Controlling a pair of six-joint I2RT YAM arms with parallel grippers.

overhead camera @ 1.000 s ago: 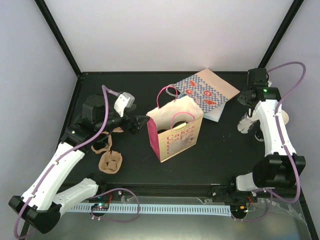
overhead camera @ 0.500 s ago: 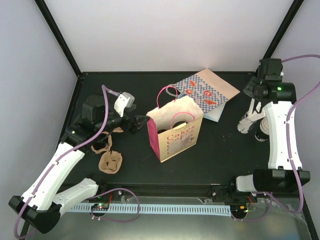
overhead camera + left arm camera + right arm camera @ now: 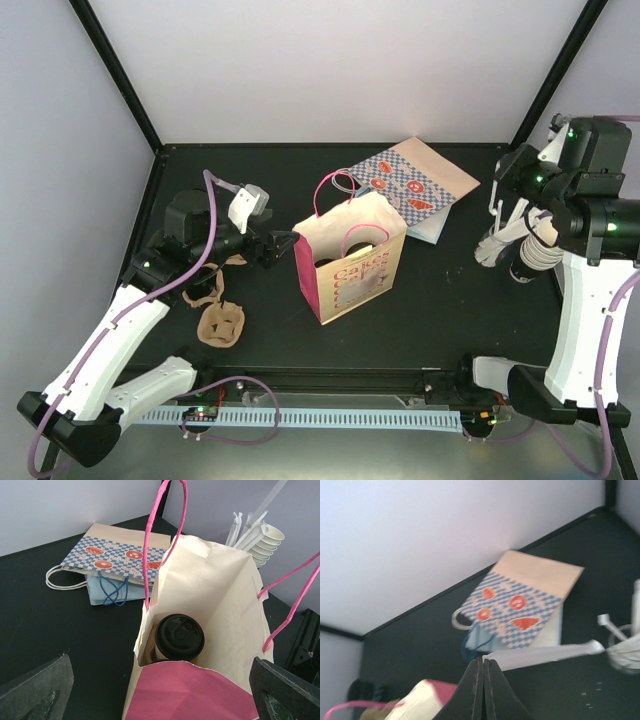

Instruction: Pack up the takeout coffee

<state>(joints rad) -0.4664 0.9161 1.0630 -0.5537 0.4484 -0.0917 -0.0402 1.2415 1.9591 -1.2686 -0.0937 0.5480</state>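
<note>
The pink bag (image 3: 347, 268) stands open mid-table. Inside it stands a pale-walled cup with a black lid (image 3: 179, 636), which I take for the takeout coffee; it also shows in the top view (image 3: 363, 237). My left gripper (image 3: 283, 245) is open and empty at the bag's left rim, its fingers (image 3: 37, 687) spread wide on either side of the bag mouth. My right gripper (image 3: 500, 190) is raised at the far right, shut on a white paper-wrapped straw (image 3: 545, 654).
A stack of nested cream cups with straws (image 3: 505, 243) and a small black cup (image 3: 522, 270) stand at the right. A flat blue-checked bag (image 3: 415, 185) lies behind the pink bag. Brown cardboard carriers (image 3: 220, 322) lie at the left.
My right arm has risen and moved toward the far wall, away from the cup stack, with the wrapped straw in its jaws. The left arm and the bag have not moved.
</note>
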